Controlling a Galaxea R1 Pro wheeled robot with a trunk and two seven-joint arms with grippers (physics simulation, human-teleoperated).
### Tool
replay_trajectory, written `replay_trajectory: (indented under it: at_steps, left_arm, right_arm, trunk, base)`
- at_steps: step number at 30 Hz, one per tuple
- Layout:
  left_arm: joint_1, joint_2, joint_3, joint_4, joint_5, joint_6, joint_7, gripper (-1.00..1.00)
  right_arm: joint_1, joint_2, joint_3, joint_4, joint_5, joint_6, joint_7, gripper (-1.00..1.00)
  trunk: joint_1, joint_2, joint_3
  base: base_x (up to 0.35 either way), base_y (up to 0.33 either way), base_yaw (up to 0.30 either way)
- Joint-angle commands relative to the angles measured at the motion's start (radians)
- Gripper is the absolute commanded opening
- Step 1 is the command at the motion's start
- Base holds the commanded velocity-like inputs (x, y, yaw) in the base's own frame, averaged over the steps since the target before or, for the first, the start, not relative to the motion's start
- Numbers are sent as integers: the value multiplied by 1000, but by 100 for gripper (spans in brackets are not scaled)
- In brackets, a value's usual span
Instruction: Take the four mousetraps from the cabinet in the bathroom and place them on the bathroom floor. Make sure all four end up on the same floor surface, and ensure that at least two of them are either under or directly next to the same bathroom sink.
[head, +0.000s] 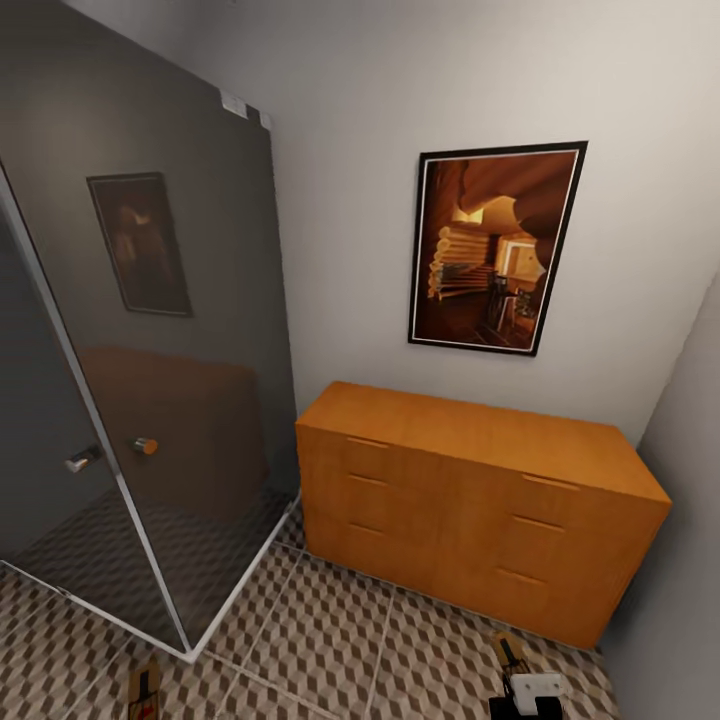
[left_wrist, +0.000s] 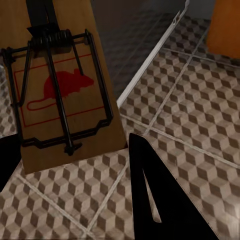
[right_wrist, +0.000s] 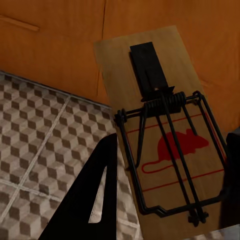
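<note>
The left gripper (left_wrist: 75, 165) had a mousetrap (left_wrist: 62, 85) between its dark fingers (left_wrist: 150, 200); the jaws stood closed against the board's lower end, the wire spring and red mouse print facing the wrist camera. In the head view this trap (head: 143, 692) showed at about seven o'clock, low over the bathroom floor (head: 330, 640), beside the foot of the glass shower screen (head: 150, 350).

The right gripper (right_wrist: 165, 200) likewise held a second mousetrap (right_wrist: 165, 130), one finger (right_wrist: 95, 195) at the board's left edge and the other just at the picture's right border, so the jaws looked closed on it as well. In the head view that trap (head: 510, 655) sat at about five o'clock, above the white gripper body, in front of the cabinet (head: 480, 500).

The cabinet stood at roughly five o'clock from the centre, against the wall under a framed picture (head: 495, 248), with all visible drawer fronts shut. The patterned tiles ran between it and the shower screen.

As I judged it, two traps were out of the cabinet and in hand but neither yet lay on the floor. No sink appeared in these views, so the carry to it was still ahead, and the other two traps remained unaccounted for.
</note>
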Motion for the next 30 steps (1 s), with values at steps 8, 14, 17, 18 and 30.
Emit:
replay_trajectory:
  at_steps: [8,14,17,18,30]
  left_arm:
    - [0,0,-7,0,-7,1,13,-100]
    - [0,0,-7,1,-7,1,13,-100]
    - [0,0,-7,1,-7,1,13,-100]
    - [0,0,-7,0,-7,1,13,-100]
    - [0,0,-7,1,-7,1,13,-100]
  right_arm:
    - [0,-1,9,0,-5,-2,-8,-100]
    - [0,-1,9,1,-5,-2,-8,-100]
    - [0,-1,9,1,-5,-2,-8,-100]
    - [0,-1,9,1,-5,-2,-8,-100]
    - [0,-1,9,2,-5,-2,-8,-100]
  trunk:
    - [0,-1,-3]
    - [0,-1,-5]
    - [0,-1,-7]
    - [0,-1,-7]
    - [0,-1,-11]
  base:
    - [0,0,284]
    - [0,0,284]
    - [0,0,284]
    - [0,0,284]
    - [0,0,284]
